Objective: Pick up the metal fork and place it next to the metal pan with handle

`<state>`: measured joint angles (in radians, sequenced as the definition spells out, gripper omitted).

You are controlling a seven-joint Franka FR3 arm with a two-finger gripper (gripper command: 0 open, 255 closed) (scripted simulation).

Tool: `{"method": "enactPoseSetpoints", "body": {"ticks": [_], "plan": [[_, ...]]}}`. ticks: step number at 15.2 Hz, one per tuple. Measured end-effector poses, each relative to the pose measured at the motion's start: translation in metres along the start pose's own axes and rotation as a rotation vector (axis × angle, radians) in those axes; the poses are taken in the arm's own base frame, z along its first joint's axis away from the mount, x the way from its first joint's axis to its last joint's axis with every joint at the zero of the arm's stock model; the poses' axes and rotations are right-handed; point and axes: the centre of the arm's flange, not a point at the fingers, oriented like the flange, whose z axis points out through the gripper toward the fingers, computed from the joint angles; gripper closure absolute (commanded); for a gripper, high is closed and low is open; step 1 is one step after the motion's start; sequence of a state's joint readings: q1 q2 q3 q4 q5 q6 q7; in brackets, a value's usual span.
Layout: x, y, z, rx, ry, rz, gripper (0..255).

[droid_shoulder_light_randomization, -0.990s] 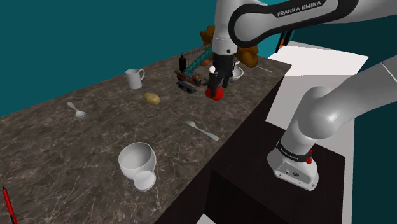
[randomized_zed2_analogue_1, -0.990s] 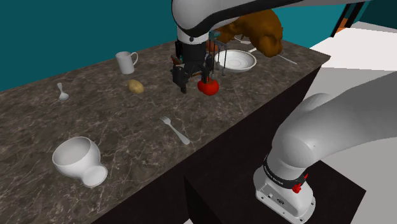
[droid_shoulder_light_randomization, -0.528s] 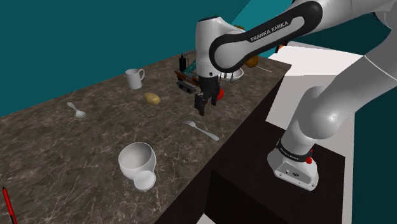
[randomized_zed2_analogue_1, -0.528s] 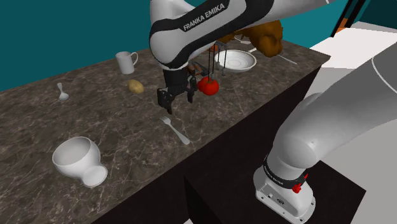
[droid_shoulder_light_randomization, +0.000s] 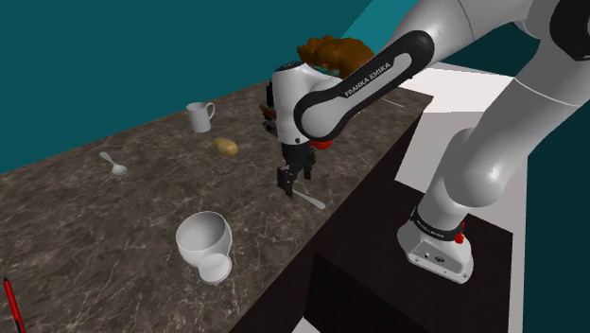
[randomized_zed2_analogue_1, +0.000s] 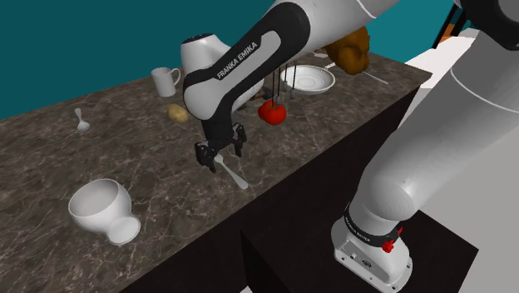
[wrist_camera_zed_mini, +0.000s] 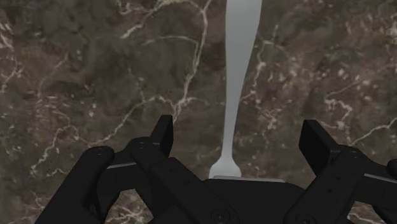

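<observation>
Dark marbled worktop (droid_shoulder_light_randomization: 95, 218) with a teal wall behind it, bits and pieces scattered about. I'm using the red tomato (randomized_zed2_analogue_1: 272, 111) as my landmark. The fork (droid_shoulder_light_randomization: 312, 199) lies flat on the stone near the tomato, on the side towards the worktop's front edge. The shallow white pan (randomized_zed2_analogue_1: 312, 81) sits just past the tomato on the opposite side, so I reckon it's a short carry once I've got the thing.

My claw (randomized_zed2_analogue_1: 220, 158) hangs low right over the fork, a little way off from the tomato. It's spread wide with nothing in it. In the wrist view the claw (wrist_camera_zed_mini: 240, 130) straddles the thin neck of the fork (wrist_camera_zed_mini: 238, 76), one finger on each side, neither touching.

How it'll handle, my guess: light, stiff, smooth and kinda slippery, and it hugs the stone, so there's barely any height to pinch. I'd close across the narrow neck where I already am, fingertips right down at the surface. It's off the balance point though, so the wider handle end may swing or droop when lifted. It could also skate sideways if one finger lands first.
</observation>
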<state>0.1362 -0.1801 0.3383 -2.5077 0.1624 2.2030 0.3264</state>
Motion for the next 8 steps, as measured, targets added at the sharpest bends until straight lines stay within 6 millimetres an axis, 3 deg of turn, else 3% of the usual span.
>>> {"method": "enactPoseSetpoints", "body": {"ticks": [4, 8], "plan": [[-0.001, 0.001, 0.020, 0.000, 0.000, 0.000, 0], [-0.001, 0.001, 0.024, 0.000, 0.000, 0.000, 0]]}}
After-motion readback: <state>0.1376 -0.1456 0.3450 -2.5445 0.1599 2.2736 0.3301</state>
